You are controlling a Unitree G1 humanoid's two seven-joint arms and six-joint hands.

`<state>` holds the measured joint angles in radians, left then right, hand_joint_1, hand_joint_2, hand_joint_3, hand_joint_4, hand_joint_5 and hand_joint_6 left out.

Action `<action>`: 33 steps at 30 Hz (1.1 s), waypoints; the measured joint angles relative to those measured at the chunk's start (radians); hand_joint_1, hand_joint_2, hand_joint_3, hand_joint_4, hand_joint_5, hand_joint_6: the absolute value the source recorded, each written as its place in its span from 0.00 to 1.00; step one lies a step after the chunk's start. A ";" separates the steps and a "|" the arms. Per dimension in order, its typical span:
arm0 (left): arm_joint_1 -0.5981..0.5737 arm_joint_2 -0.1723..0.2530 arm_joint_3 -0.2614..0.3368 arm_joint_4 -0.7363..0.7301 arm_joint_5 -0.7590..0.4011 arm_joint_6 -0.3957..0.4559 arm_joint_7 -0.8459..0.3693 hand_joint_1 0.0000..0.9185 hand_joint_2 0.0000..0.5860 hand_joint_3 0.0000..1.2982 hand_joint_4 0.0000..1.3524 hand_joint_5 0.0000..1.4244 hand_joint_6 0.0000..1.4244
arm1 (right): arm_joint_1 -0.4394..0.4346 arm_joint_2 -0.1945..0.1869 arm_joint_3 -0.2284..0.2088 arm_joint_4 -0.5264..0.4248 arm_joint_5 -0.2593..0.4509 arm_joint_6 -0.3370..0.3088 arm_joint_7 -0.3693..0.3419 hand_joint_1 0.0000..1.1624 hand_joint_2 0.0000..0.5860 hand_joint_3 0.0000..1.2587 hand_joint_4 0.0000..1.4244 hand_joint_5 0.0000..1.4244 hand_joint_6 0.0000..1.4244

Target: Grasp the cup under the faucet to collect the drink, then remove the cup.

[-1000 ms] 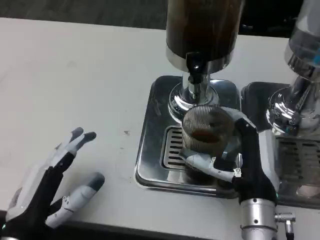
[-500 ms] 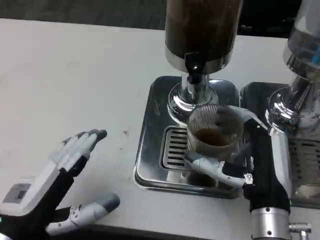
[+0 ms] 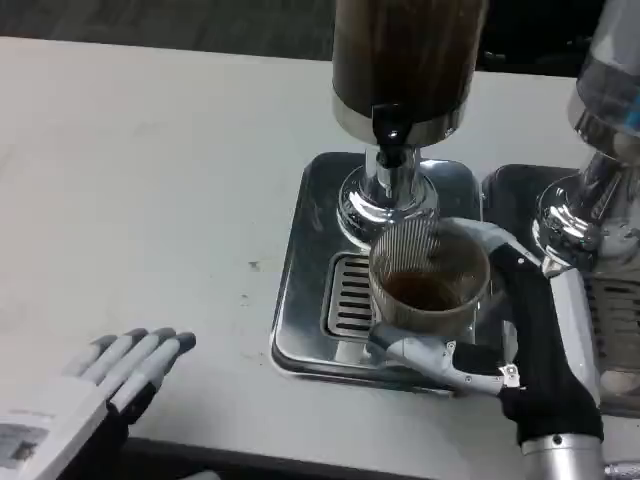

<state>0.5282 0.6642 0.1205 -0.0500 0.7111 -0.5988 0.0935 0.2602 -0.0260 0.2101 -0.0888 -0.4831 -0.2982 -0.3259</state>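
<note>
A ribbed clear cup [image 3: 428, 275] with dark drink in its bottom is held above the steel drip tray [image 3: 300, 290], just in front of and below the dispenser's black faucet [image 3: 390, 140]. My right hand [image 3: 520, 330] grips the cup, thumb wrapped across its near side and fingers around its far side. The dark drink dispenser [image 3: 405, 60] rises behind it on a chrome base. My left hand [image 3: 95, 385] hovers low at the front left of the table, fingers extended together and holding nothing.
A second dispenser [image 3: 610, 150] with its own drip tray [image 3: 615, 310] stands at the right, close to my right forearm. The white table [image 3: 150, 180] stretches open to the left.
My right hand has lifted the cup and drawn it slightly toward me and right, off the tray grate. My left hand has dropped lower and turned, its fingers opening slightly.
</note>
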 measured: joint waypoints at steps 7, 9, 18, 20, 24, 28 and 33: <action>0.077 0.000 0.021 -0.051 0.009 0.004 0.002 0.00 0.23 0.00 0.00 0.00 0.00 | 0.084 -0.015 0.007 -0.088 0.003 0.004 0.055 0.87 0.19 0.66 0.63 0.68 0.96; 0.100 -0.001 0.027 -0.065 0.015 0.005 0.010 0.00 0.23 0.00 0.00 0.00 0.00 | 0.105 -0.019 0.008 -0.118 0.003 0.004 0.069 0.87 0.19 0.66 0.63 0.68 0.96; 0.176 -0.026 0.047 -0.103 0.053 0.010 0.047 0.00 0.24 0.00 0.00 0.00 0.00 | 0.178 -0.059 0.001 -0.230 0.029 0.004 0.145 0.86 0.19 0.66 0.63 0.69 0.96; 0.182 -0.033 0.053 -0.105 0.054 0.012 0.056 0.00 0.24 0.00 0.00 0.00 0.00 | 0.195 -0.067 -0.003 -0.245 0.040 0.004 0.162 0.86 0.20 0.66 0.63 0.69 0.96; 0.188 -0.039 0.057 -0.108 0.059 0.013 0.065 0.00 0.24 0.00 0.00 0.00 0.00 | 0.230 -0.078 -0.005 -0.278 0.059 0.004 0.185 0.86 0.20 0.66 0.64 0.69 0.97; 0.197 -0.044 0.062 -0.109 0.066 0.012 0.086 0.00 0.24 0.00 0.00 0.00 0.00 | 0.250 -0.090 -0.005 -0.301 0.060 0.004 0.201 0.85 0.20 0.66 0.64 0.69 0.97; 0.203 -0.050 0.065 -0.105 0.066 0.008 0.109 0.00 0.24 0.00 0.00 0.00 0.00 | 0.262 -0.092 -0.003 -0.314 0.059 0.004 0.202 0.85 0.20 0.66 0.64 0.69 0.97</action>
<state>0.7314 0.6140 0.1859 -0.1546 0.7773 -0.5911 0.2029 0.5225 -0.1182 0.2075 -0.4024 -0.4239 -0.2942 -0.1236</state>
